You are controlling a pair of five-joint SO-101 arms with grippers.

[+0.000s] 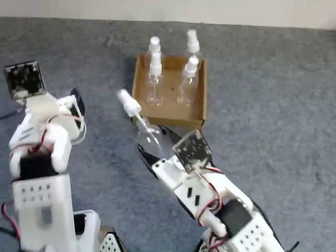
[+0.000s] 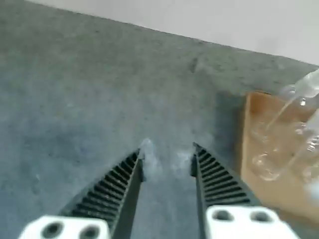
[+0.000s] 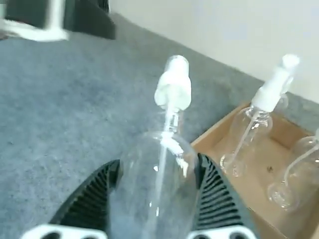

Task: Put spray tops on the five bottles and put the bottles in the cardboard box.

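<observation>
While the right gripper (image 3: 158,164) has its jaws pinching the body of the fifth bottle (image 1: 146,132), spray top (image 1: 126,100) on and leaning toward 11 o'clock just off the 7 o'clock corner of the cardboard box (image 1: 169,122), this looks like the final drop-in. Four capped bottles (image 1: 155,79) stand in the box, so I'd lift over the near wall, tip the bottle upright, and lower it into the bare strip along the 6 o'clock wall before letting go. Left gripper (image 2: 167,153) hovers over the carpet (image 2: 75,99) out at 9 o'clock, jaws spread, holding nothing.
</observation>
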